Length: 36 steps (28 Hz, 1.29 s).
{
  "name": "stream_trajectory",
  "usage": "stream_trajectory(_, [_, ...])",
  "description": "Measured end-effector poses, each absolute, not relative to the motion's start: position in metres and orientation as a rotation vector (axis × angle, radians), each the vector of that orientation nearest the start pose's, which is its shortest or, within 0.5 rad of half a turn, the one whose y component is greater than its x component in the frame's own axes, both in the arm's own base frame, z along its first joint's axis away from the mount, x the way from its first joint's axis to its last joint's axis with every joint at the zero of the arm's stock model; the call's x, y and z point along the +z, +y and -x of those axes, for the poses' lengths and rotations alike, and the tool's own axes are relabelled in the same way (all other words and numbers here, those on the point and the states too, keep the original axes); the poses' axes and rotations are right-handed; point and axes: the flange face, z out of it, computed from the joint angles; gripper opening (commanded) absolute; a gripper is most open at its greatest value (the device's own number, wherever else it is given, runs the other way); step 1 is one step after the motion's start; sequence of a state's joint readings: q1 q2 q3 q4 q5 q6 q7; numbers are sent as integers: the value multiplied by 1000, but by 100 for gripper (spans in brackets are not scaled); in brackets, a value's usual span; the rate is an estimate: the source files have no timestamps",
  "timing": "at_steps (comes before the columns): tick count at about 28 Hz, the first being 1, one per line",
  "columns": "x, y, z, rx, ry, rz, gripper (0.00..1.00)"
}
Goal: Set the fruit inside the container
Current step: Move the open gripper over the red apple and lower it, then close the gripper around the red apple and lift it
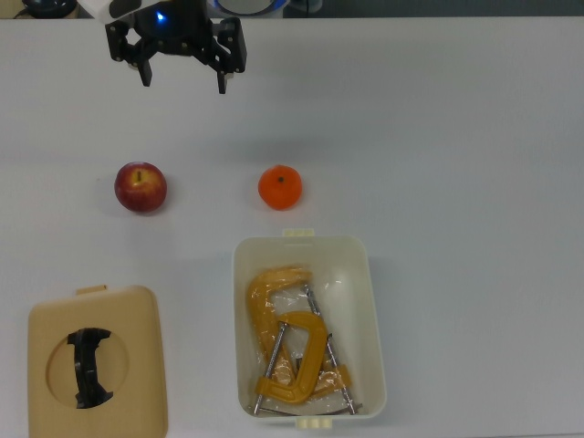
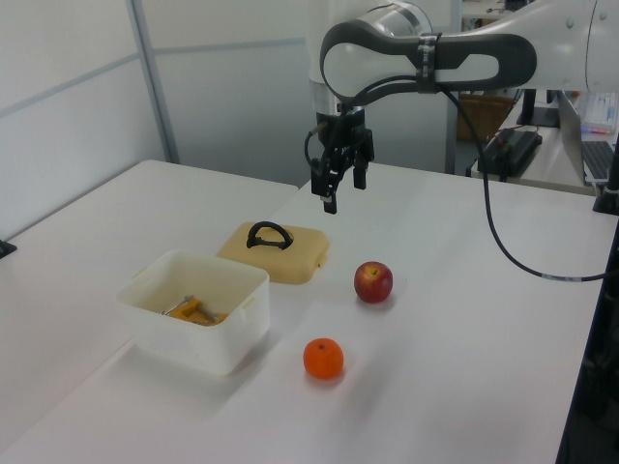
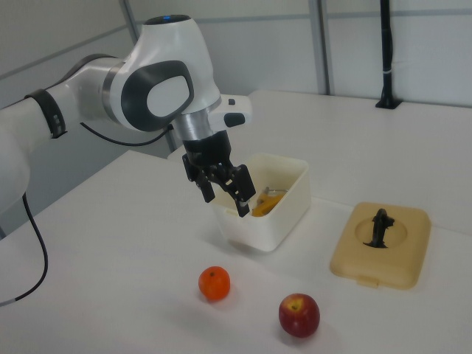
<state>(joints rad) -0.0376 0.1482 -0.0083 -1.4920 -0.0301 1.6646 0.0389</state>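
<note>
Red apple (image 3: 299,314) sits closest to the lens in the right view, on the white table (image 3: 133,295), with the orange (image 3: 214,283) just to the right view's left of it and slightly farther back. Neither fruit touches the other. Beyond them stands the cream-white plastic tub (image 3: 273,221), open-topped and holding yellow-orange C-clamps (image 1: 287,342). In the top view the orange (image 1: 279,186) lies near the tub's (image 1: 374,310) far short end, apart from its rim, while the apple (image 1: 140,187) rests well off to the top view's left. A tan lid (image 1: 137,365) with a black handle (image 1: 89,367) lies flat beside the tub, at the top view's lower left. The Franka arm's gripper (image 1: 182,80) hangs above the bare tabletop, on the far side of both fruits from the tub in the top view, its two fingers spread apart and holding nothing. In the left view the gripper (image 2: 338,188) points downward over the table, beyond the lid (image 2: 290,256).
</note>
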Motion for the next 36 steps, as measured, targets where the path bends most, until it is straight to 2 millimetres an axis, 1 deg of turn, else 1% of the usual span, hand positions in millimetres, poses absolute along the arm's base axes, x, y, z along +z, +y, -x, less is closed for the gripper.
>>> stream_trajectory(5, [584,-34,-607,-37,98,3172,100])
stream_trajectory(8, [581,-43,-606,-26,73,3173,100])
stream_trajectory(11, [573,-54,-606,-17,73,3173,100])
stream_trajectory(16, [547,-78,-607,-24,103,3174,100])
stream_trajectory(18, [532,-90,-606,-19,99,3179,100])
stream_trajectory(24, [496,-118,-604,-34,112,3199,100])
stream_trajectory(27, [479,-123,-602,-39,99,3219,100])
stream_trajectory(30, [458,-123,-600,-31,74,3243,100])
stream_trajectory(36, [422,-123,-597,-24,31,3274,100])
